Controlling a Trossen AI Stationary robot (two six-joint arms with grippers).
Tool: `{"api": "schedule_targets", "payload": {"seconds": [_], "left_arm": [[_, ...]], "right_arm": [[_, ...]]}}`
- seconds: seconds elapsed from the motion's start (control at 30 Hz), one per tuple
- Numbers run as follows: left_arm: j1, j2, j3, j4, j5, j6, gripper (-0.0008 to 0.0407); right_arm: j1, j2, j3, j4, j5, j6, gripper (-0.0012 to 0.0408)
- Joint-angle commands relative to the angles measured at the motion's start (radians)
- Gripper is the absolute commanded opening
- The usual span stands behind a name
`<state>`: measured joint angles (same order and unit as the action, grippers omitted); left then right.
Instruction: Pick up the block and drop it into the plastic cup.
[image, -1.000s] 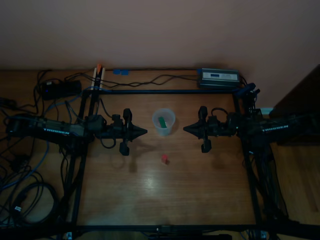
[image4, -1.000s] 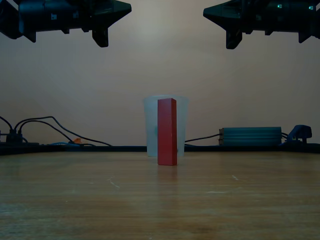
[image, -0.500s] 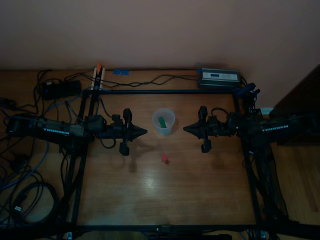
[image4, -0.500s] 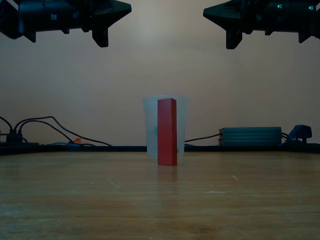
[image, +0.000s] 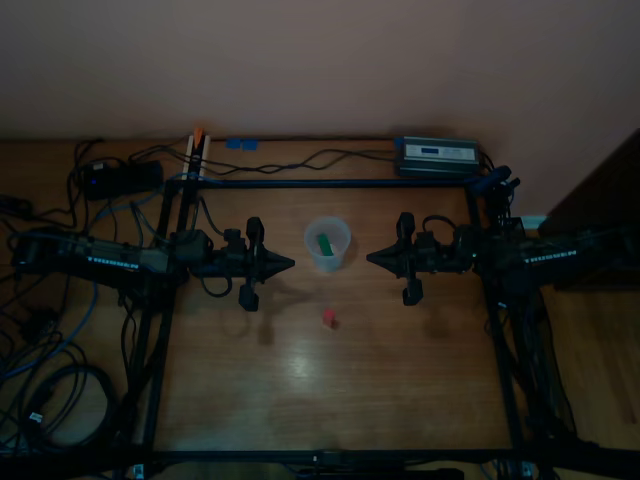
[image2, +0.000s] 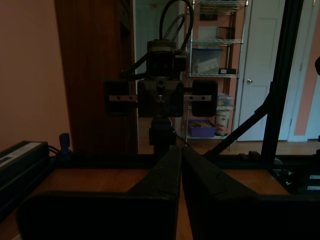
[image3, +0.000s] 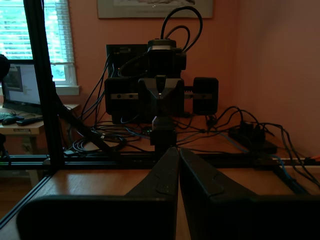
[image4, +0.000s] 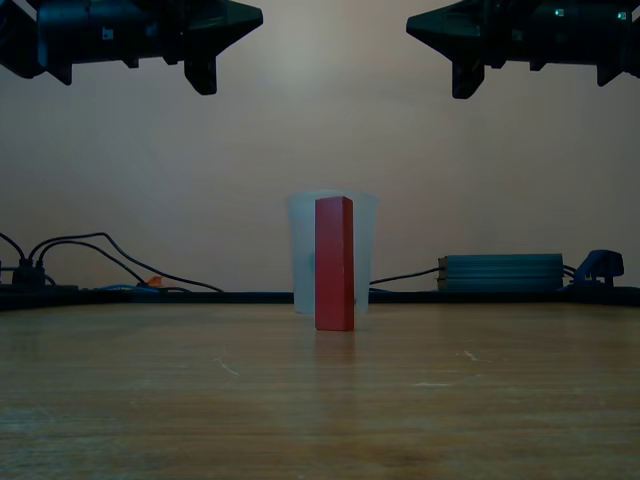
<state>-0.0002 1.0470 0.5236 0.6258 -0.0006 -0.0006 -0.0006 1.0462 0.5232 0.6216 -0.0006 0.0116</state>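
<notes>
The block (image: 328, 318) is small and red and stands upright on the wooden table, in front of the plastic cup (image: 338, 257). In the exterior view the block (image4: 334, 263) hides the middle of the translucent cup (image4: 303, 255). My left gripper (image: 290, 263) hovers shut at the top view's left of the cup, pointing at it. My right gripper (image: 370, 258) hovers shut on the other side, facing the left one. Both hang high above the table, left gripper (image4: 258, 15) and right gripper (image4: 410, 25). Each wrist view shows its own shut fingertips, left gripper (image2: 181, 150) and right gripper (image3: 179, 150), holding nothing.
A green block (image: 325, 243) lies inside the cup. A grey power supply (image: 435, 153) sits at the back right in the top view, and a power strip (image: 120, 176) with cables at the back left. A black frame (image: 330, 183) borders the table.
</notes>
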Motion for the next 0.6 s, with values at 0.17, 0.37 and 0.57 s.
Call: {"api": "schedule_targets", "payload": {"seconds": [0.17,0.37,0.57], "left_arm": [[0.0,0.0,0.0,-0.001,0.0,0.0,0.0],[0.0,0.0,0.0,0.0,0.0,0.0,0.0],[0.0,0.0,0.0,0.0,0.0,0.0,0.0]], "right_arm": [[0.001,0.0,0.0,-0.092,-0.01,0.005,0.0112],[0.001,0.0,0.0,-0.155,-0.042,0.041,0.0293],[0.01,0.006,0.0,-0.264,-0.04,0.075,0.0364]]}}
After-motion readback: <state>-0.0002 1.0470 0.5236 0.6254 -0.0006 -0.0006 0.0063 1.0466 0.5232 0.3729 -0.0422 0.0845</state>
